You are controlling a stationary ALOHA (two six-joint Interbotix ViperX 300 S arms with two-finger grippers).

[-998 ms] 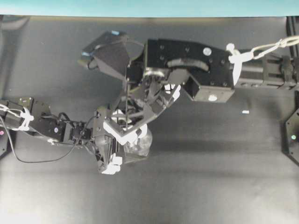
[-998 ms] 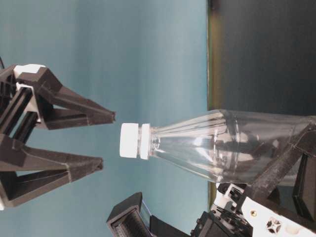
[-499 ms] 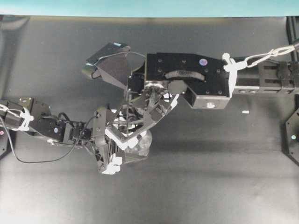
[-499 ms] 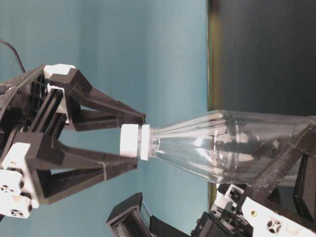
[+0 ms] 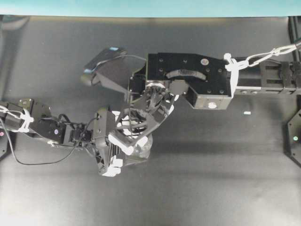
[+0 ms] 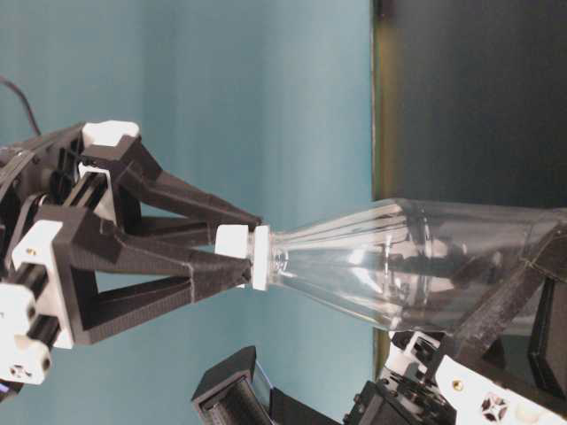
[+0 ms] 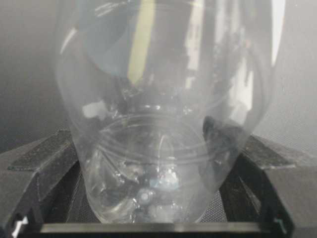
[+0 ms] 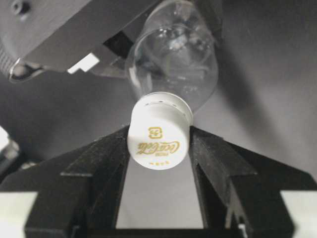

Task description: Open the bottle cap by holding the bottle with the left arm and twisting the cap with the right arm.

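The clear bottle (image 6: 416, 261) is held off the dark table with its body between the fingers of my left gripper (image 7: 158, 166), which is shut on it; one black finger (image 6: 507, 299) crosses the body. In the overhead view the bottle (image 5: 144, 145) shows partly beneath the right arm. The white bottle cap (image 8: 158, 133) sits between the black jaws of my right gripper (image 8: 158, 141), and both jaws touch its sides. From table level the two fingertips pinch the cap (image 6: 232, 239) from above and below. The bottle (image 8: 174, 49) rises behind the cap.
A tiny white scrap (image 5: 247, 113) lies on the dark table right of the arms. The right arm's boxy segment (image 5: 188, 77) and its wrist camera (image 5: 104, 63) hang over the middle. A teal wall (image 5: 150, 7) borders the far edge.
My right gripper moved onto the cap and its jaws closed from wide open until they touch the cap's sides. The left gripper and the bottle stayed still.
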